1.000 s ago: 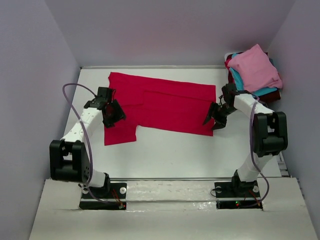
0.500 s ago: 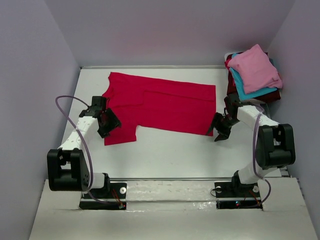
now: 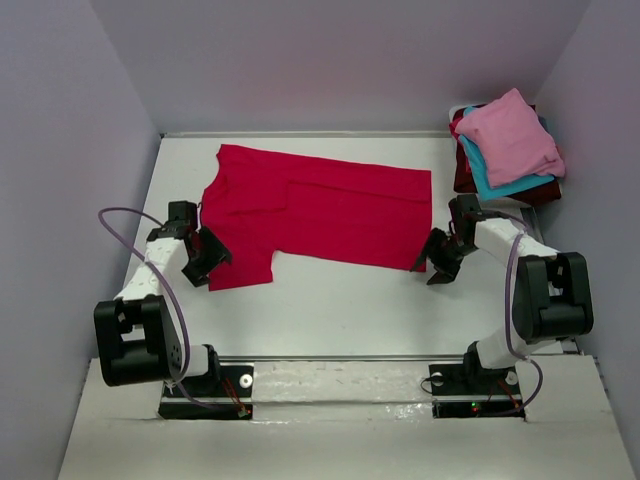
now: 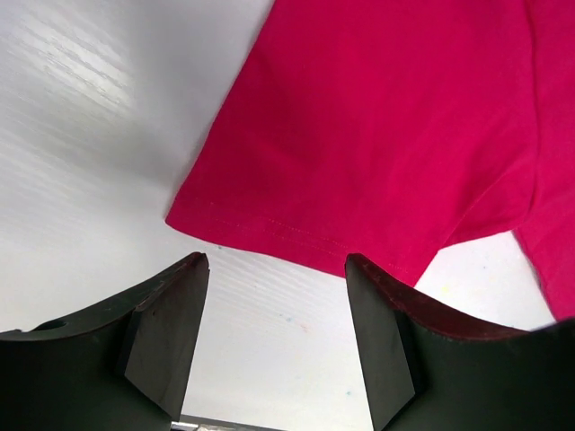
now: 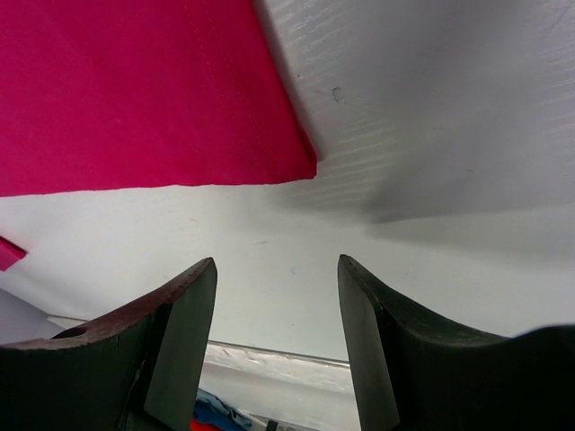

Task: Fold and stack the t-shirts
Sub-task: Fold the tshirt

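Observation:
The crimson-red t-shirt point(image 3: 320, 210) lies folded in half lengthwise on the white table. My left gripper point(image 3: 207, 262) is open and empty, just left of the shirt's near-left sleeve; that sleeve's hem point(image 4: 296, 235) lies just beyond my fingertips. My right gripper point(image 3: 434, 262) is open and empty beside the shirt's near-right corner, which shows in the right wrist view point(image 5: 301, 166). A pile of folded shirts sits at the back right: light pink point(image 3: 512, 135) on top, teal-blue point(image 3: 490, 180) under it, dark maroon point(image 3: 462, 170) at the bottom.
The white table point(image 3: 340, 310) is walled by grey panels on the left, back and right. The pile stands against the right wall. A cable point(image 3: 110, 225) loops out from the left arm.
My left gripper has moved left and nearer, off the shirt's sleeve to its left edge. My right gripper has moved nearer, off the shirt's right edge to its near corner.

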Available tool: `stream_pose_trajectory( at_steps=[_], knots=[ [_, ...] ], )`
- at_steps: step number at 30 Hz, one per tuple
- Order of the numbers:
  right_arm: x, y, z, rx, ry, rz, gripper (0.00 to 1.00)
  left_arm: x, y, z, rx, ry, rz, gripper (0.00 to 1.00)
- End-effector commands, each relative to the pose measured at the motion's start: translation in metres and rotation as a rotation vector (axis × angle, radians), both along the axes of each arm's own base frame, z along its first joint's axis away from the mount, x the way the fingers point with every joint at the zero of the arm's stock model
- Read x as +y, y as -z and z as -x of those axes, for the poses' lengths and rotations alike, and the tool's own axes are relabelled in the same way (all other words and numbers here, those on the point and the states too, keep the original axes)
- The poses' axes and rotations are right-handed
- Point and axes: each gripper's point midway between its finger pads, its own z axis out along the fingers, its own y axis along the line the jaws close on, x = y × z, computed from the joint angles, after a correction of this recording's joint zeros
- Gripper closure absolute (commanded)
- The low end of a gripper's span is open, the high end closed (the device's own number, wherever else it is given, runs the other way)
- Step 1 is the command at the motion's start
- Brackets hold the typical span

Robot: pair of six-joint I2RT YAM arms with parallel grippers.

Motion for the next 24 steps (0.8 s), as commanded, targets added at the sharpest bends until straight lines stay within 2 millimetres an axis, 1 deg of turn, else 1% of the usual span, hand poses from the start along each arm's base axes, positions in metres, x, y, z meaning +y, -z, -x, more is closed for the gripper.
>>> stream_pose_trajectory(
  at_steps=[1, 5, 6, 10, 14, 15, 16, 17, 18, 19, 21, 22, 24],
  knots=[
    [0.003, -0.007, -0.015, -0.072, 0.017, -0.022, 0.38, -0.01, 0.006, 0.013, 0.03, -0.026, 0.088, 0.26],
    [0.005, -0.005, -0.015, -0.072, 0.014, -0.031, 0.38, -0.021, 0.01, 0.021, 0.032, -0.044, 0.149, 0.26],
    [0.005, -0.004, -0.016, -0.073, 0.013, -0.031, 0.38, -0.023, 0.014, 0.027, 0.049, -0.044, 0.162, 0.26],
    [0.005, -0.002, -0.017, -0.071, 0.006, -0.031, 0.38, -0.021, 0.02, 0.038, 0.071, -0.037, 0.144, 0.26],
    [0.006, 0.0, -0.018, -0.069, -0.005, -0.039, 0.38, -0.016, 0.018, 0.035, 0.082, -0.007, 0.111, 0.27],
    [0.006, 0.001, -0.019, -0.067, -0.008, -0.038, 0.38, -0.011, 0.013, 0.03, 0.075, 0.01, 0.08, 0.28],
    [0.007, 0.0, -0.019, -0.067, -0.012, -0.042, 0.38, -0.007, 0.014, 0.034, 0.118, 0.011, 0.064, 0.28],
    [0.007, 0.0, -0.019, -0.066, -0.014, -0.043, 0.38, -0.003, 0.004, 0.023, 0.097, 0.019, 0.04, 0.29],
    [0.007, -0.001, -0.02, -0.07, -0.015, -0.043, 0.38, 0.001, 0.0, 0.021, 0.099, 0.038, 0.015, 0.29],
    [0.009, -0.003, -0.021, -0.076, -0.02, -0.052, 0.38, 0.006, -0.002, 0.023, 0.126, 0.039, -0.008, 0.29],
    [0.009, -0.004, -0.021, -0.081, -0.021, -0.054, 0.38, 0.016, -0.01, 0.017, 0.125, 0.034, -0.06, 0.29],
    [0.009, -0.005, -0.022, -0.087, -0.022, -0.054, 0.38, 0.028, -0.018, 0.012, 0.12, 0.026, -0.125, 0.29],
    [0.009, -0.003, -0.021, -0.083, -0.022, -0.052, 0.38, 0.038, -0.021, 0.008, 0.131, 0.026, -0.176, 0.29]
  ],
)
